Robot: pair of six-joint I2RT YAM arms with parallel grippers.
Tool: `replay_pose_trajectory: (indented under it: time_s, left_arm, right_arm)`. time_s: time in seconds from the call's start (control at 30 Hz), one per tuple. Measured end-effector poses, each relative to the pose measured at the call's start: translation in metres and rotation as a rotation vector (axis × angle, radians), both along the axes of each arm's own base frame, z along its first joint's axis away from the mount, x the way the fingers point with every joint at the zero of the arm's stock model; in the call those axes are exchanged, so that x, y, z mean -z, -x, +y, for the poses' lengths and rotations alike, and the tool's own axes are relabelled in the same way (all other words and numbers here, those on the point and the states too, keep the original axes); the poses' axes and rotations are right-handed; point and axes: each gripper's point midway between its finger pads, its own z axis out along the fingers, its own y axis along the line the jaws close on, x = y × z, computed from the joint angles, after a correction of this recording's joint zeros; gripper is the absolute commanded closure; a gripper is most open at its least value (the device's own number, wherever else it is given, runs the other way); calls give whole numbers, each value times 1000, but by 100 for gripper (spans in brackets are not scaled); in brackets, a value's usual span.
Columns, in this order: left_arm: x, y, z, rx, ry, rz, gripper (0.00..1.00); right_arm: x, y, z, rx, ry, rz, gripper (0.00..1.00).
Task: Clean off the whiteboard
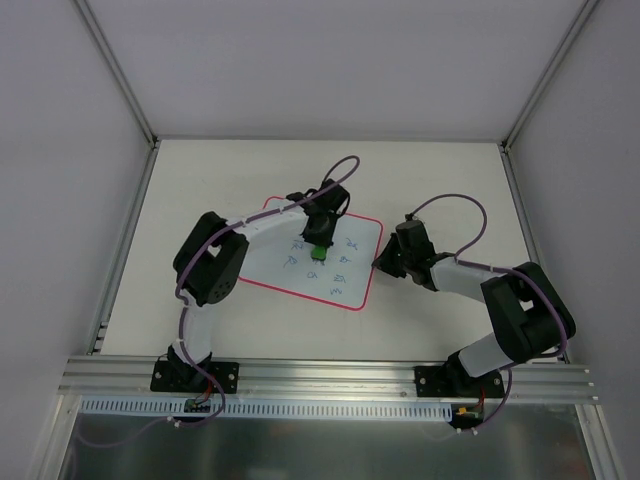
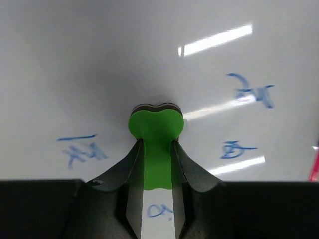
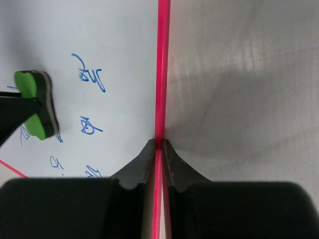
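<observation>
The whiteboard (image 1: 290,270), white with a red-pink border, lies flat mid-table with several blue scribbles (image 2: 249,89) on it. My left gripper (image 1: 320,243) is shut on the green eraser (image 2: 155,129), which rests on the board's upper middle; the eraser also shows in the right wrist view (image 3: 35,104). My right gripper (image 1: 380,263) is shut on the board's right edge, its fingers pinching the red border (image 3: 160,74). Scribbles (image 3: 92,79) show left of that edge.
The pale table (image 1: 440,190) extends around the board. Grey walls enclose the back and sides. A metal rail (image 1: 330,375) runs along the near edge by the arm bases.
</observation>
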Motion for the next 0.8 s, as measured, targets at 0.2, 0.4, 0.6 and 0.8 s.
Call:
replay_pose_trajectory:
  time_s: [0.2,0.4,0.6,0.8]
  left_arm:
    - [-1,-10,77,-146,-78,28,100]
    - [1,-13,123,-241,-112,47,100]
    - [2,-16,130,-258,-112,53,100]
    - [4,-15,88,-166,-133,30,100]
  right_arm:
    - [0,0,0,1,-3,0,89]
    - [0,0,1,-1,-6,-2,87]
    - [0,1,2,-5,-8,-3,87]
    - [0,1,2,-6,-8,-4,87]
